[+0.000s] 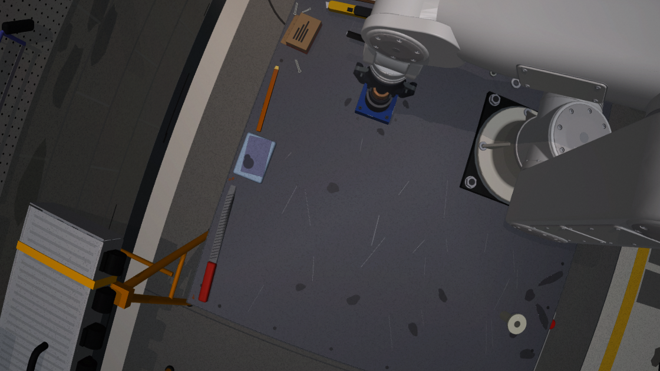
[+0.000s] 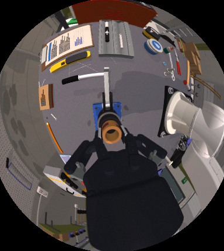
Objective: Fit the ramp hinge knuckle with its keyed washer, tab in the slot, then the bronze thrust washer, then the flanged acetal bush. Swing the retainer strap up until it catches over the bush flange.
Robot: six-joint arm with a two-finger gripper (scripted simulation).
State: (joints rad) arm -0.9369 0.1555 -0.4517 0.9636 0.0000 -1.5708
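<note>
My gripper (image 2: 112,137) stands over the blue-based hinge knuckle (image 1: 375,107) at the far middle of the mat, its fingers closed on either side of the bronze thrust washer (image 2: 111,133), which sits on the knuckle's post. The side camera shows the bronze ring (image 1: 379,95) just under the wrist. The retainer strap (image 2: 106,84) stands up from the knuckle. The white acetal bush (image 1: 517,323) lies far off at the mat's near right corner. The keyed washer is hidden under the bronze one.
The arm's base plate (image 1: 491,153) stands right of the knuckle. A black-handled tool (image 2: 80,78), a yellow knife (image 1: 346,8) and a clipboard lie behind it. A wooden block (image 1: 302,31), pencil (image 1: 268,98), blue card (image 1: 254,157) and file (image 1: 218,240) line the mat's left edge.
</note>
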